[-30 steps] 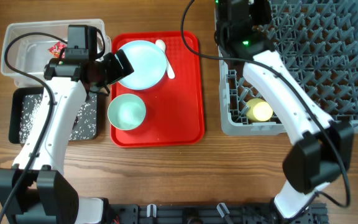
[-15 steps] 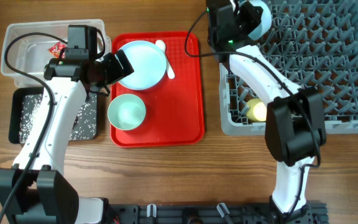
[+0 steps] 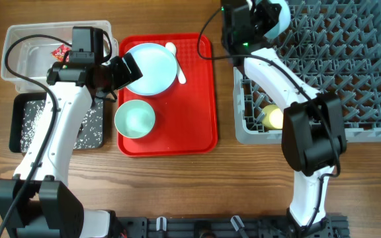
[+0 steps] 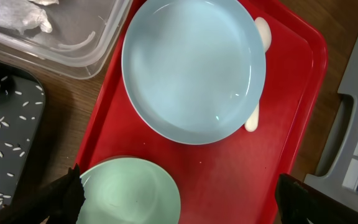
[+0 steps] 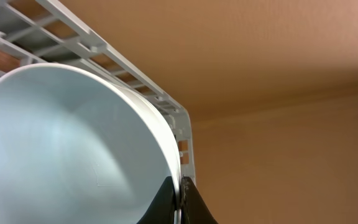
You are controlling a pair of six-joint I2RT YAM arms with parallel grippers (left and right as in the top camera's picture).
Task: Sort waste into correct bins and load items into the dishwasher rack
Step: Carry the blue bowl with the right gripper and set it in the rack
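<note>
Your right pincer (image 5: 180,199) is pinching the pale blue bowl (image 5: 73,143) by its rim, at the dishwasher rack's (image 3: 376,132) 11 o'clock corner. Tip it on edge and seat it between pegs before you let go. Left pincer (image 4: 179,200) is spread wide over the red tray (image 4: 229,180). The right wrist view shows the rim grip; overhead doesn't. The left wrist view shows the plate (image 4: 191,68) bare, with the white spoon (image 4: 263,31) tucked under its 3 o'clock edge.
</note>
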